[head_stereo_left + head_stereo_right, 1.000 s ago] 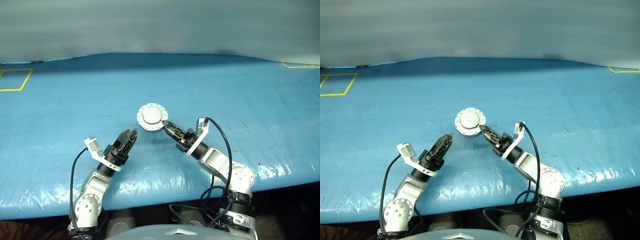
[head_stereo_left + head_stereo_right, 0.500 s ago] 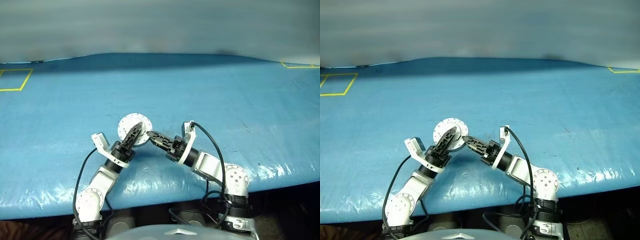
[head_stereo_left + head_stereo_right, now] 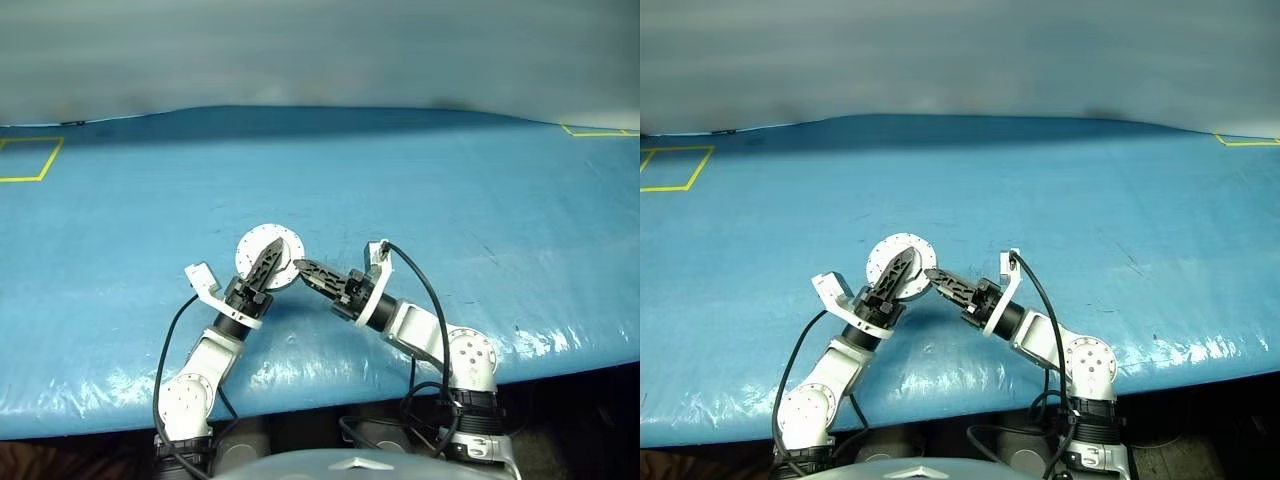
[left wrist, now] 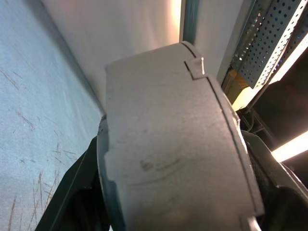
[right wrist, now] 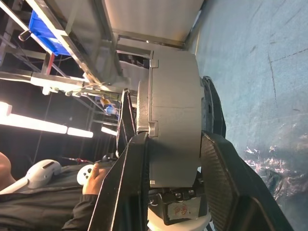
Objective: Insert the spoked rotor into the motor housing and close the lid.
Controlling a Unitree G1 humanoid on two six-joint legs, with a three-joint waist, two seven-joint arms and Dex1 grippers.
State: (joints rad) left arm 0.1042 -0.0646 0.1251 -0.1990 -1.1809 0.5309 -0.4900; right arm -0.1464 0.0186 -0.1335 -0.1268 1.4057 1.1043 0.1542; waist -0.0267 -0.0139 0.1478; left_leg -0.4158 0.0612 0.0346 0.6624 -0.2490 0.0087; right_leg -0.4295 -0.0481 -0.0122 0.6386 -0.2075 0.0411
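The motor housing [image 3: 252, 252] is a round silver drum with a holed flange, held just above the blue table [image 3: 450, 200]. Its flat face points up toward the head camera. My right gripper [image 3: 303, 268] comes in from the right and is shut on the drum's rim; the right wrist view shows the grey housing [image 5: 175, 110] pinched between both black fingers [image 5: 219, 168]. My left gripper [image 3: 275, 252] reaches in from the lower left, one finger lying across the face. In the left wrist view the housing [image 4: 173, 144] sits between its dark fingers. The spoked rotor is out of view, and I cannot tell the lid apart from the housing.
Yellow tape squares mark the table's far left [image 3: 25, 160] and far right [image 3: 600, 130] corners. The table's front edge runs just below both arms. A person's hand with a controller [image 5: 91, 178] appears in the right wrist view, past the table.
My right gripper carried the housing leftward and slightly nearer. My left gripper rose toward it, rolled, and closed in around the housing.
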